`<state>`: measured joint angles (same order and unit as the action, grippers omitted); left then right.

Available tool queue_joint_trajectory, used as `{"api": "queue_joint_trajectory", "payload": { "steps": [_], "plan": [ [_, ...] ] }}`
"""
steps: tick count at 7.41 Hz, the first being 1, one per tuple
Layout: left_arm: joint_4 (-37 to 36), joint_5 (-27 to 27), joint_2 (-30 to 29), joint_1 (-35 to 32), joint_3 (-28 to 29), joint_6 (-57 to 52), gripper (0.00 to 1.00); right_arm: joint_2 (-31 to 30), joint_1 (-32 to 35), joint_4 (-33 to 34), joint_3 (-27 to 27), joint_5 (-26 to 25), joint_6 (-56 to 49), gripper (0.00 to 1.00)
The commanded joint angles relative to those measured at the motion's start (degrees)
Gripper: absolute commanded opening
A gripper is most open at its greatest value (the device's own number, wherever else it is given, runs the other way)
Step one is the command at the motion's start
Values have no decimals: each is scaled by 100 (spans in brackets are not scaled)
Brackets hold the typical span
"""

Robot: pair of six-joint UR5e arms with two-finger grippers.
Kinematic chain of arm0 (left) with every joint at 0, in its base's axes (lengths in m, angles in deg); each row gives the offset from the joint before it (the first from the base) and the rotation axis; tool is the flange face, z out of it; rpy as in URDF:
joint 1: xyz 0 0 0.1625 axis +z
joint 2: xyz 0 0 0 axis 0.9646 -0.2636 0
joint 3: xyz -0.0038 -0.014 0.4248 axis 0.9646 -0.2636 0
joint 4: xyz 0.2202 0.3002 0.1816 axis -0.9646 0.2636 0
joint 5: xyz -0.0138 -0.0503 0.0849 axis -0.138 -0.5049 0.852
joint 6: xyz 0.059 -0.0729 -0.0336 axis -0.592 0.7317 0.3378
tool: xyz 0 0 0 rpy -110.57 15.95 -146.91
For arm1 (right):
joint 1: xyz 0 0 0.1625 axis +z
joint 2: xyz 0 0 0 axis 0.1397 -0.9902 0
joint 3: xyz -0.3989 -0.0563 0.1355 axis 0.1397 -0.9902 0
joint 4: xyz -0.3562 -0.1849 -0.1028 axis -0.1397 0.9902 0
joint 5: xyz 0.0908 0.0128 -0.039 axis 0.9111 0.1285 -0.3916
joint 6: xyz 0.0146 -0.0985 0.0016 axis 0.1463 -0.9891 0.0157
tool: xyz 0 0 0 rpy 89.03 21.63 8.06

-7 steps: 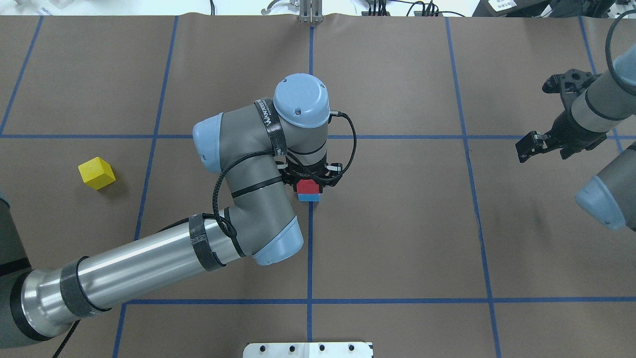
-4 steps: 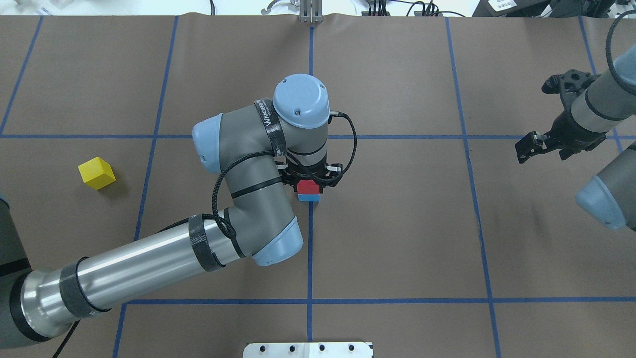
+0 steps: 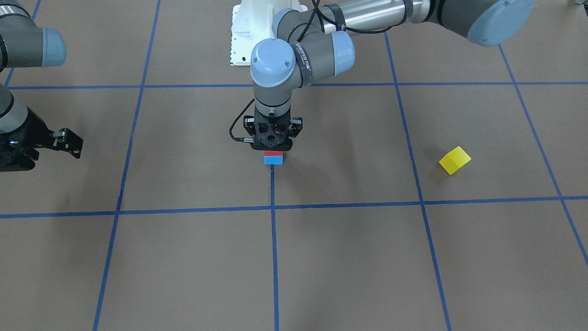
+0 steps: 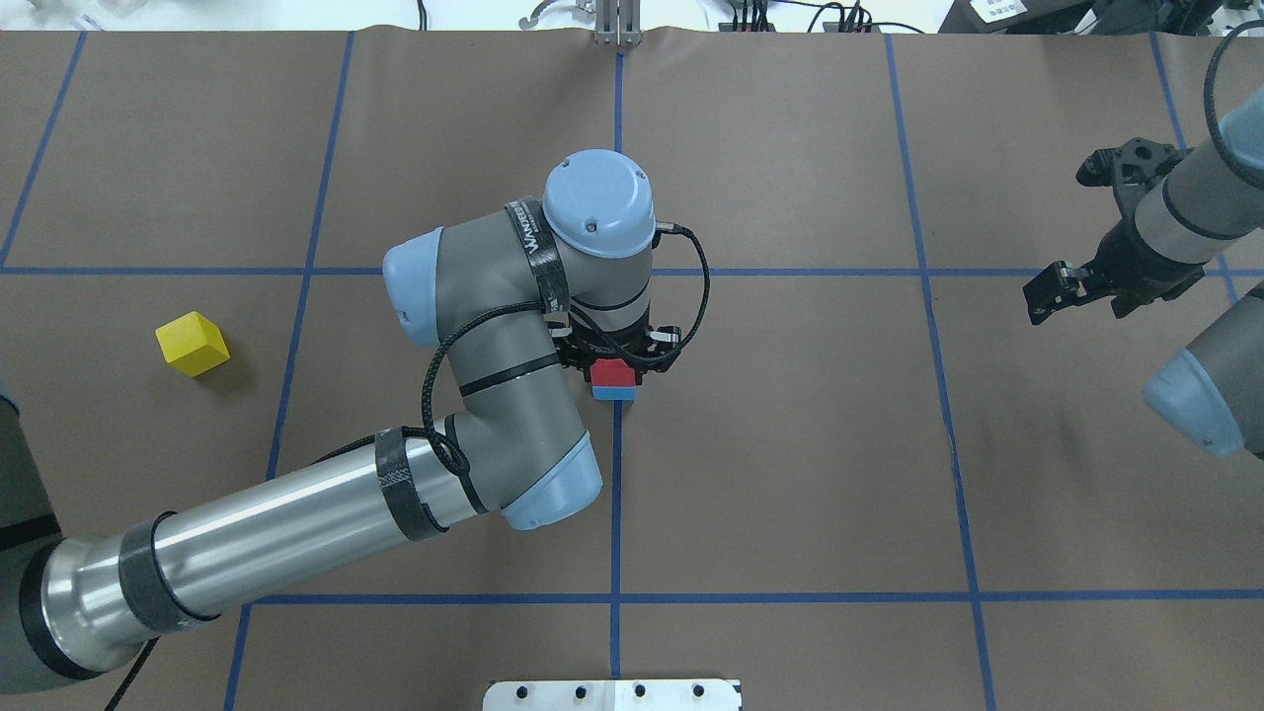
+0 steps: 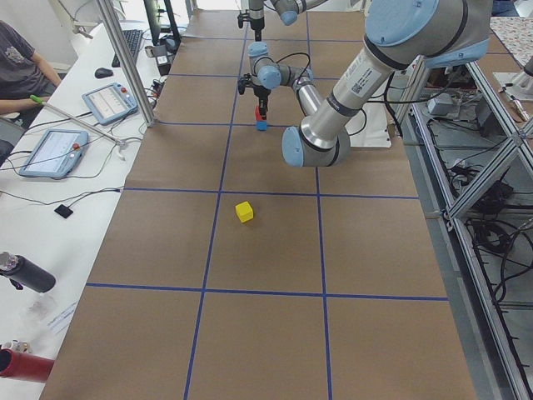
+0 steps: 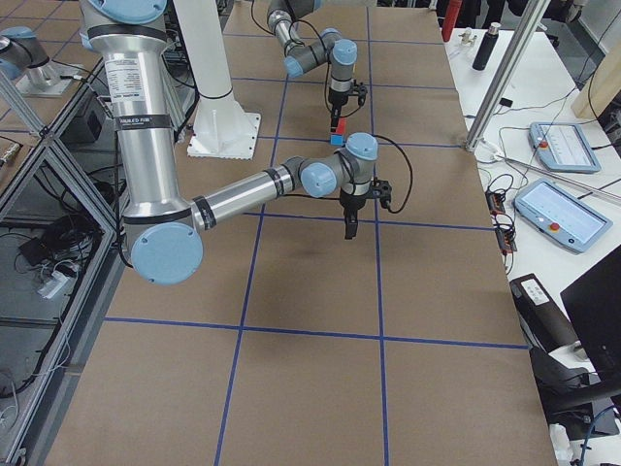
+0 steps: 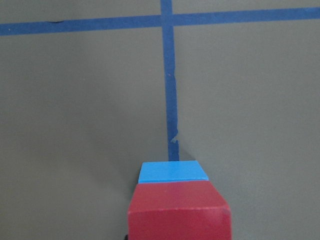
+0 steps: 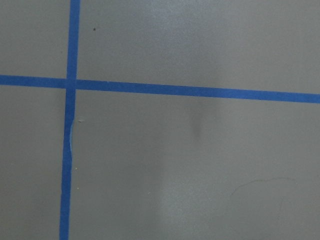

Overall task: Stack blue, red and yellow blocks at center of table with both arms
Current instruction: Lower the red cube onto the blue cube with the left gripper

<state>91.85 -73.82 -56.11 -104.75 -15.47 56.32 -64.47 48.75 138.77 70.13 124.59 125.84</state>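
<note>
The red block [image 4: 612, 372] sits on the blue block [image 4: 614, 393] at the table's center, on the blue tape line. My left gripper [image 3: 273, 148] points straight down, shut on the red block. In the left wrist view the red block [image 7: 178, 210] fills the bottom edge with the blue block [image 7: 172, 172] showing under it. The yellow block [image 4: 192, 344] lies alone at the left and shows in the front view [image 3: 455, 160]. My right gripper [image 4: 1039, 299] hovers empty at the far right, and its jaws look open.
A white base plate [image 3: 241, 32] sits at the robot's edge of the table. Blue tape lines grid the brown table cover. My left arm's elbow [image 4: 513, 434] hangs over the table left of center. The right wrist view shows only bare cover and tape.
Almost nothing: my left wrist has shifted down very slightly over the stack. The right arm and the yellow block have not moved.
</note>
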Motion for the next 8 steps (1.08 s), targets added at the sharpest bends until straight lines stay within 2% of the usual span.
{"api": "queue_joint_trajectory", "payload": {
  "steps": [1, 3, 6, 8],
  "plan": [
    [28, 19, 1, 15, 12, -7, 26, 0, 0, 0, -2, -3, 0, 100],
    [28, 19, 1, 15, 12, -16, 47, 0, 0, 0, -2, -3, 0, 100],
    [37, 19, 10, 24, 12, -16, 98, 9, 0, 0, -2, -3, 0, 100],
    [28, 28, 36, 24, 3, -16, 99, 26, 0, 0, -2, -3, 0, 100]
  ]
}}
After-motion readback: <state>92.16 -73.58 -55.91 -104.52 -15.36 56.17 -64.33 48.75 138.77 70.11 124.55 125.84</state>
